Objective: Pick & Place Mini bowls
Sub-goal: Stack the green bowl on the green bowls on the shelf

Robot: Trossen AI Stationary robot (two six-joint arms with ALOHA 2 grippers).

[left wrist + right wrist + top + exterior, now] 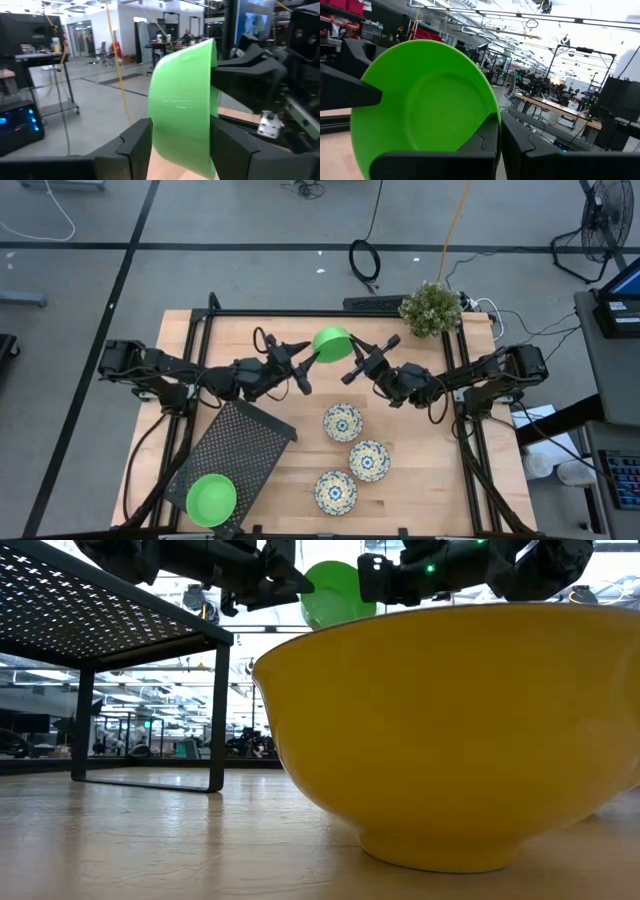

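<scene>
A plain green mini bowl (332, 343) hangs on edge in the air between both grippers, above the table's far middle, and also shows in the low view (335, 595). My left gripper (308, 360) comes at it from the left and my right gripper (352, 366) from the right, the left part open around it and the right shut on it. A second green bowl (211, 500) sits on the black mesh tray (240, 442) at near left. Three floral bowls (343, 422) (368, 460) (335, 492) stand on their bases on the wood at near middle. My left gripper spans the green bowl's depth. One finger (132, 147) lies against the outer wall (160, 125) and the other finger (232, 150) at the rim side (211, 107). The fingers come level from the table's left, and the bowl is lifted clear, on edge. My right gripper pinches the bowl's rim (495, 117) between its two fingers (480, 145), which stand close together. It comes level from the table's right, facing the bowl's open inside (425, 95). The bowl stands on edge, clear of the table.
The mesh tray stands on legs (218, 710) at the table's left. A potted plant (432, 308) sits at the far right corner. In the low view the yellow wall of a bowl (450, 740) close to the camera fills the picture's right. Black frame rails (330, 313) run along the table's far edge.
</scene>
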